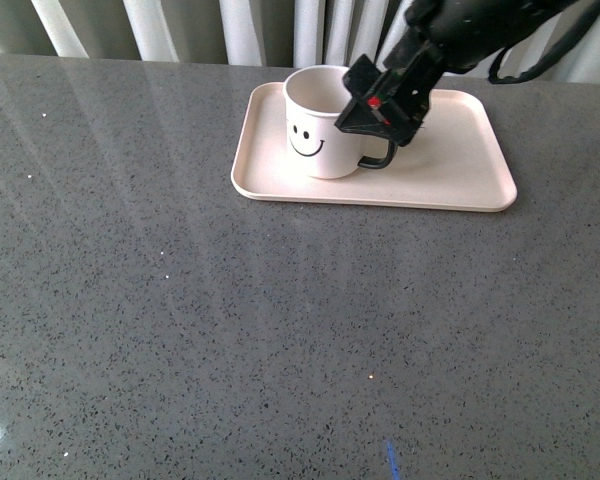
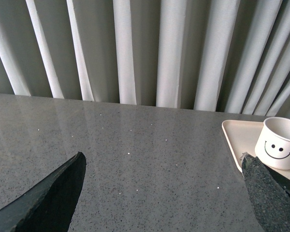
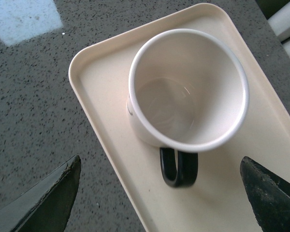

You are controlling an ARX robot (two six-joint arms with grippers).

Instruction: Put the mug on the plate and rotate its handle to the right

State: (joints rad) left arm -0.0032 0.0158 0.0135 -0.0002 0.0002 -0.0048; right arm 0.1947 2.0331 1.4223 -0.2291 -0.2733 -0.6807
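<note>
Starting at far left: logging left tool (image 2: 163, 159) in left wrist view only, fingers (image 2: 48, 198) spread wide apart and gripping nothing, being held over bare grey speckled desk (image 2: 135, 145). Noting pale pleated curtain (image 2: 169, 48) hanging behind the desk's far edge. Moving right across front view: finding plate (image 1: 450, 165) lying flat on the desk at the far side, right of centre, long side running left to right. Recording mug (image 1: 315, 130) standing upright on the plate's left half, base sitting wholly inside the rim, smiley face pointing toward the camera. Seeing handle (image 1: 378, 160) sticking out from the mug's right side and angling slightly toward the camera, its upper part hiding behind the arm's black hardware. Logging right tool (image 1: 382, 105) hanging just above the mug's right rim, directly over the handle, arm reaching in from upper right. Checking right wrist view: looking straight down into the mug, the right tool's two dark fingers showing at opposite edges of the picture, standing wide apart and closing on nothing. Placing the handle between those fingers but lower down, touching neither one. Not managing to tell from front view alone whether any part of the tool body is brushing the mug's rim.
</note>
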